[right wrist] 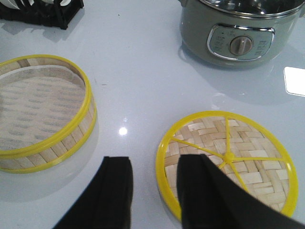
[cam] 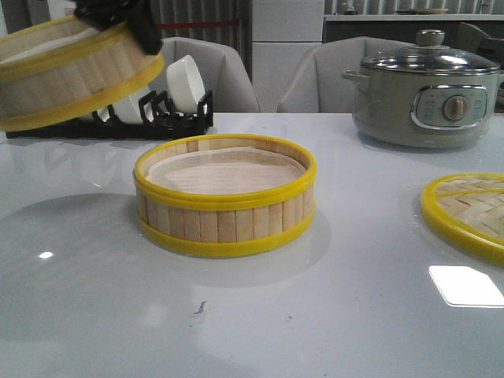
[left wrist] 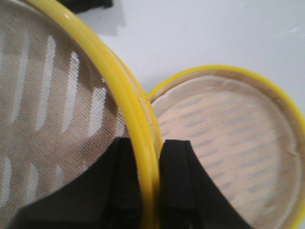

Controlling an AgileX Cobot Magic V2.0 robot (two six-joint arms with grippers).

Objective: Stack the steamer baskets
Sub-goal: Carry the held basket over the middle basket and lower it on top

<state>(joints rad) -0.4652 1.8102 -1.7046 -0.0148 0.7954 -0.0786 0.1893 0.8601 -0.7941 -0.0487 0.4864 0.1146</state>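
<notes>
While one steamer basket (cam: 224,198) sits flat on the white table (cam: 354,315) near centre, a 2nd basket (cam: 67,75) hangs tilted in the air up at the far left, well clear of the tabletop. So 2 baskets total, both w/ whitish liner. Left gripper (left wrist: 151,191) pinches the raised basket's yellow rim, one finger inside the wall, one outside. Right gripper (right wrist: 153,191) hovers high over the table w/ fingers spread, nothing between them, just beside the 1 flat woven lid (right wrist: 228,164). 1 grey electric pot (cam: 429,90) w/ glass cover stands far right. 1 black dish rack (cam: 118,118) w/ white bowls behind the raised basket
</notes>
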